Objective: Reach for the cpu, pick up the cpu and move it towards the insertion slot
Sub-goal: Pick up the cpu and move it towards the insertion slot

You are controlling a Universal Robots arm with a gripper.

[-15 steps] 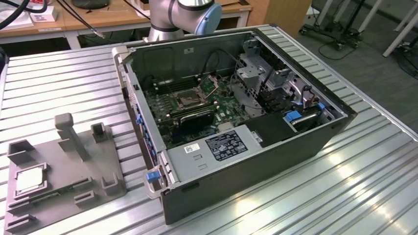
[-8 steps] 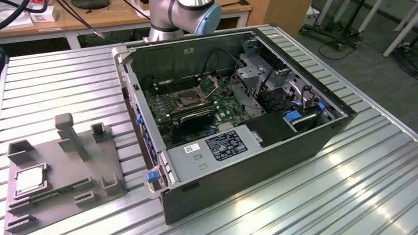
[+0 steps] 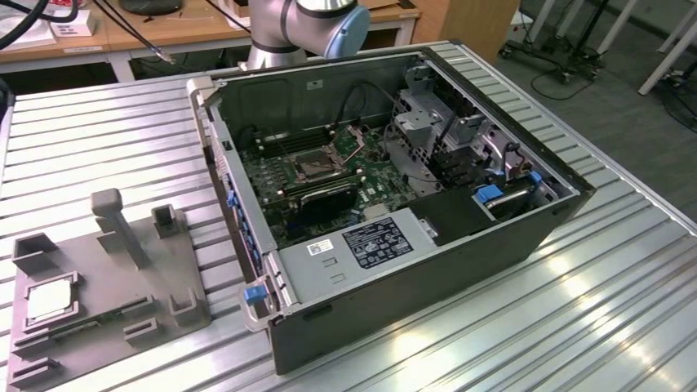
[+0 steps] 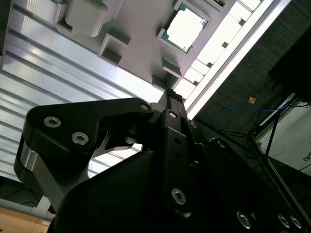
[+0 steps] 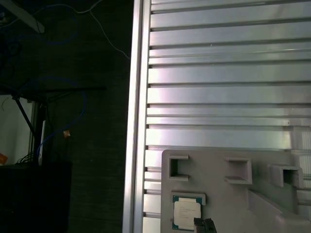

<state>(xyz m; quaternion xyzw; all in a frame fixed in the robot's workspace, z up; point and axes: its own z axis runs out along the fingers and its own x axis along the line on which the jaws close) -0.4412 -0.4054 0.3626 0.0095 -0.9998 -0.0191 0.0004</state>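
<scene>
The cpu is a small pale square chip lying flat in a recess of the grey tray, at the exterior view's lower left. Both wrist views look down on the cpu in its recess. My gripper hangs above the tray near the cpu and is apart from it, with nothing seen in its grip. The insertion slot is the square socket with a metal frame on the green motherboard inside the open computer case.
The tray carries raised posts and brackets around the chip, plus a narrow green strip. The ribbed metal table ends close to the tray. The arm's base stands behind the case. Drive cages and cables crowd the case's right side.
</scene>
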